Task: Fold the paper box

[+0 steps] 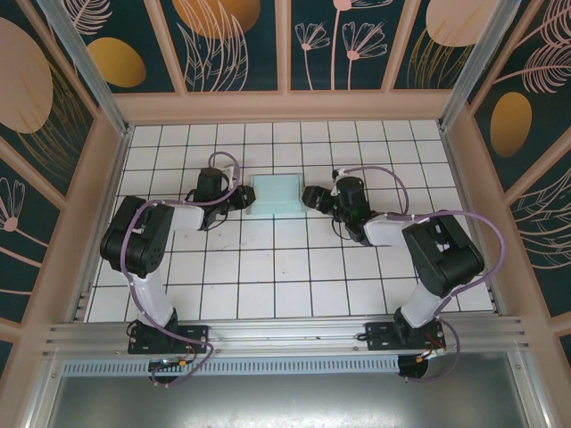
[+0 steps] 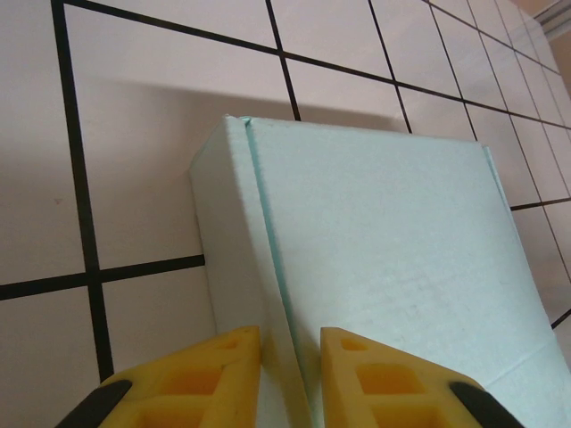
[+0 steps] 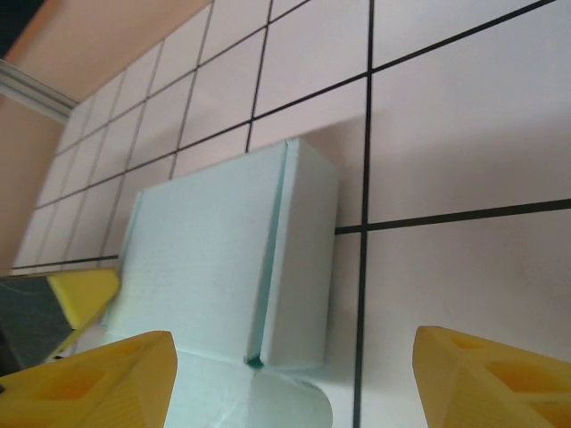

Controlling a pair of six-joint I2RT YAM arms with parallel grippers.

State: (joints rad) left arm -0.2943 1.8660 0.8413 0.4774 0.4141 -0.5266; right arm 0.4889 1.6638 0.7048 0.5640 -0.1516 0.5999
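Here's the paper box (image 1: 275, 193), pale mint-blue, sitting flat on the white tiled worktop (image 1: 268, 276). It lies in the far half, roughly midway between the left and right edges. It is up in its shallow rectangular shape, top panel down and side walls standing.

The left gripper (image 1: 239, 198) is right at the box's left side. On the left wrist camera its two yellow fingers (image 2: 234, 379) sit close together, one either side of the raised seam where the box's (image 2: 384, 259) left wall meets the top. The gap between them is narrow, but whether the pads are actually biting the card I can't tell from this angle.

Over to the right gripper (image 1: 312, 198), just beside the box's right side. Its wrist camera shows its fingers (image 3: 89, 383) spread wide apart, gripping nothing. The box (image 3: 205, 259) lies ahead of them, and its right wall runs along a long crease. A rounded flap (image 3: 268, 406) pokes out flat onto the tiles at the near end. One yellow finger of the left gripper (image 3: 80, 294) peeks in at the box's far side.
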